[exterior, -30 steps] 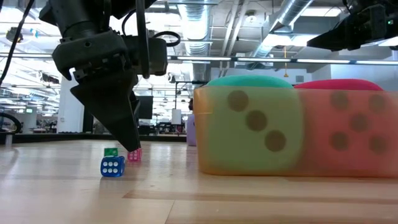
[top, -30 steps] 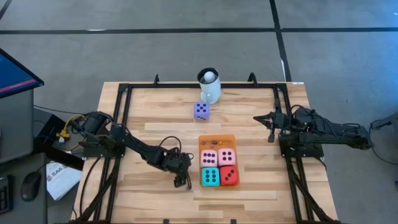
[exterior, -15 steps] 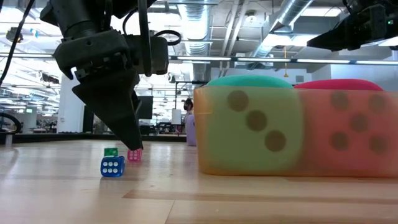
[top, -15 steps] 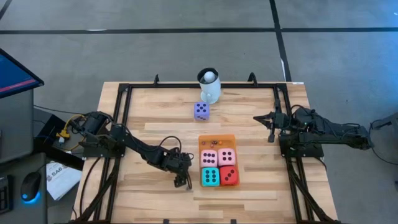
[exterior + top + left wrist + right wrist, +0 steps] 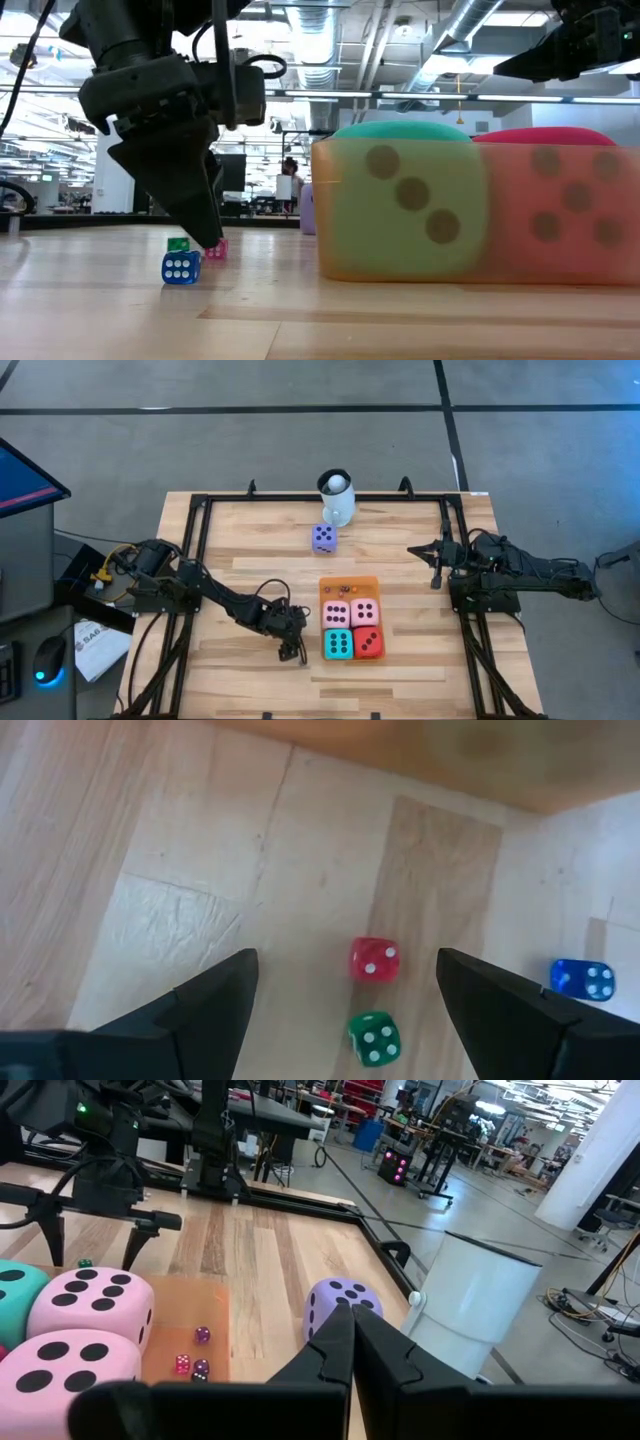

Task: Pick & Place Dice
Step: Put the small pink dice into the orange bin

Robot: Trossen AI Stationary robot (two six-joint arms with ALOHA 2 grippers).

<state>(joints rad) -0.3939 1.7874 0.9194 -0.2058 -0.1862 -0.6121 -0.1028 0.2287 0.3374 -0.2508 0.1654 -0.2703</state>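
Left claw (image 5: 340,1010) hangs spread above small red die (image 5: 374,960), wood around.

Four big soft dice sit packed in a two-by-two square: two pink dice (image 5: 337,613) (image 5: 364,611) on the far side, a teal die (image 5: 338,644) near left and a red die (image 5: 369,643) near right. The purple die (image 5: 323,538) sits alone, farther back, upright with dark pips. Three tiny dice lie left of the square on the bare wood: a red one (image 5: 374,959), a green one (image 5: 374,1037) just beside it, and a blue one (image 5: 583,979) apart. More tiny dice (image 5: 196,1362) lie beyond the pink pair.
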